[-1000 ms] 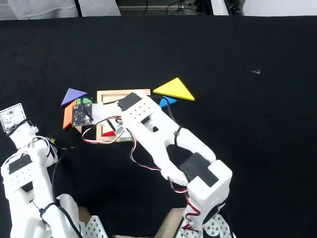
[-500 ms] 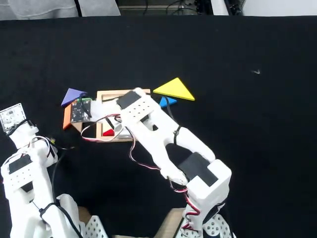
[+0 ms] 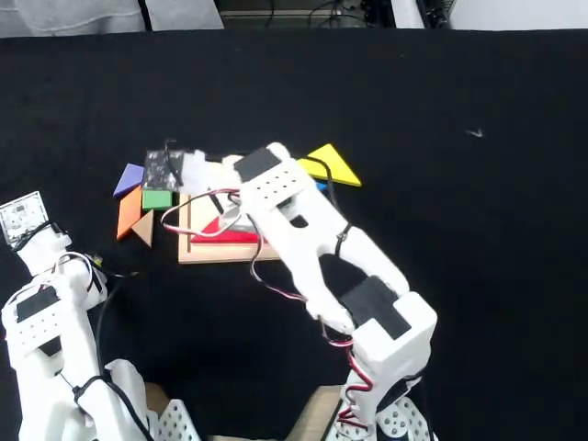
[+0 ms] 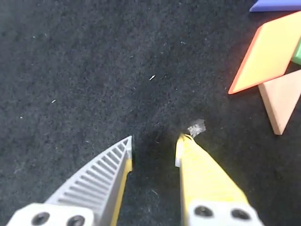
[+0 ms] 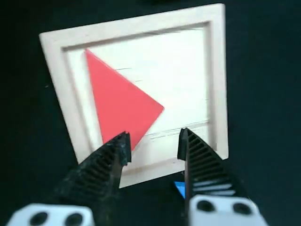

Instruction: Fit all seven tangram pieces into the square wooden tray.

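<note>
The square wooden tray [image 5: 217, 84] holds one piece, a red triangle [image 5: 120, 106] lying flat against one side. My right gripper [image 5: 153, 143] hangs open over the tray's rim with nothing between its fingers, and a bit of the blue piece [image 5: 179, 189] shows just outside that rim. In the high view the right arm [image 3: 294, 220] reaches over the tray [image 3: 220, 253] and red triangle [image 3: 230, 231]. A yellow triangle [image 3: 331, 163] lies right of the tray; purple [image 3: 129, 177], green [image 3: 156, 197], orange [image 3: 129, 213] and tan [image 3: 143, 227] pieces lie left. My left gripper [image 4: 154, 143] is open over bare cloth.
The orange parallelogram [image 4: 270, 52] and tan triangle [image 4: 282, 101] lie a short way beyond the left gripper's tips. The left arm [image 3: 41, 312] stands at the front left corner. Black cloth covers the table, with wide free room to the right and far side.
The right arm has swung its wrist toward the far side of the tray, uncovering the red triangle, which now lies flat in the tray. The left arm has not moved.
</note>
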You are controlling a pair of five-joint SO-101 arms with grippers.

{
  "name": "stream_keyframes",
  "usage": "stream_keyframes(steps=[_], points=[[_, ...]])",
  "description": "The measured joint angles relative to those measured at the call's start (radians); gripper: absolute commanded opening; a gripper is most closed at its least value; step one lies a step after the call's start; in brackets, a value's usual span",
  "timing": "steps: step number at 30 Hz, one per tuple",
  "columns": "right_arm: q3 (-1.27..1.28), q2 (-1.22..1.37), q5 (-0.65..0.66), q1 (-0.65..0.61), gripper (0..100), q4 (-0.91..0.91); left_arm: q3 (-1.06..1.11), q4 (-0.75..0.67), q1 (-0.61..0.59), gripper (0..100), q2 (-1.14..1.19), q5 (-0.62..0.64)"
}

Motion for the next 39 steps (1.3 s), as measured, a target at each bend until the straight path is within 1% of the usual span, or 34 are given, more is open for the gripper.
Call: stream_keyframes(steps=[2,4,5,6,9,12,17,23,29,34,39], points=[[-0.003,0.000,-0.032,0.002,11.6,-0.029,0.000,0.000,0.002,16,0.000,0.000],[-0.003,0.000,-0.087,0.002,1.1,-0.094,0.000,0.000,0.003,16,0.000,0.000],[-0.003,0.006,-0.124,0.002,1.1,-0.138,0.000,0.000,0.005,16,0.000,0.000],[-0.003,0.018,-0.166,0.002,3.3,-0.190,0.000,0.000,0.006,16,0.000,0.000],[-0.003,0.094,-0.259,0.025,1.0,-0.333,0.000,0.000,0.006,16,0.000,0.000],[-0.003,0.167,-0.270,0.061,1.1,-0.385,0.000,0.000,0.006,16,0.000,0.000],[-0.097,0.270,-0.270,0.103,1.1,-0.348,0.000,0.000,0.006,16,0.000,0.000],[-0.193,0.358,-0.270,0.101,1.1,-0.295,0.000,0.000,0.006,16,0.000,0.000],[-0.222,0.364,-0.267,0.100,1.1,-0.221,0.000,0.000,0.006,16,0.000,0.000],[-0.232,0.364,-0.229,0.075,1.1,-0.157,0.000,0.000,0.006,16,0.000,0.000],[-0.235,0.364,-0.221,0.060,1.1,-0.135,0.000,0.000,0.006,16,0.000,0.000]])
